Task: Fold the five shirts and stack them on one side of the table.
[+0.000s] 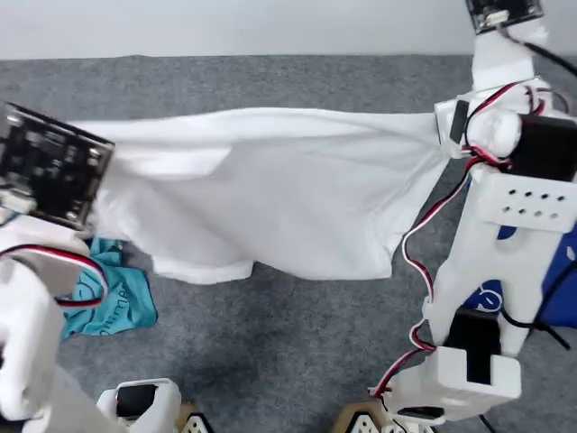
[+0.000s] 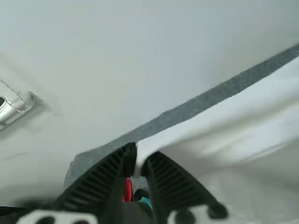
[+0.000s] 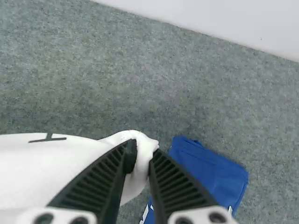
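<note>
Nearest the arm bases, bare grey counter (image 1: 288,361). On the left side, a crumpled teal shirt (image 1: 113,307) lies on the counter, partly under the left arm and just beside the lower corner of the white shirt (image 1: 270,189). On the right side, a blue shirt (image 3: 210,172) lies on the counter, largely covered by the right arm in the high view; in the right wrist view it sits just beside the gripped white cloth. The white shirt spans the middle of the counter, stretched between the two arms; its far edge runs nearly straight from one side to the other, and its near edge sags in soft folds. Cannot tell whether the near edge rests on the counter. Left hand (image 2: 139,153): fingers clamped together on a corner of the white shirt at its left end, cloth pinched between the ribbed pads. Right hand (image 3: 142,149): fingers likewise closed on a bunched fold of the white shirt at its right end. Beyond the shirt, a strip of grey counter, then a pale wall (image 1: 225,27).
</note>
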`<action>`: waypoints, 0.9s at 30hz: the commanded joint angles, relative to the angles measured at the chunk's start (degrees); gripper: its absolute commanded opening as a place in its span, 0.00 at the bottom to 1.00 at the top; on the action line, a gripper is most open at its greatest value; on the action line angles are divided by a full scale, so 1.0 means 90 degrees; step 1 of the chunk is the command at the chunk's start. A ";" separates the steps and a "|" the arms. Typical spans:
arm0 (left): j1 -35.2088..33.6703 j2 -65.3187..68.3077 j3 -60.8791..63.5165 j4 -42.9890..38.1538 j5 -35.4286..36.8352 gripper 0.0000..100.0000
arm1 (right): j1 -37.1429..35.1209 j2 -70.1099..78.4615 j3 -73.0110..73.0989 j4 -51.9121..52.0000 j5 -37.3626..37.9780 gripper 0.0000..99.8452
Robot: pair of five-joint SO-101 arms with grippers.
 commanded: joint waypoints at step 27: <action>-0.1211 -0.2100 0.0249 -0.1407 -0.0498 0.01 | -0.0493 -0.2838 0.0010 0.0230 0.0293 0.01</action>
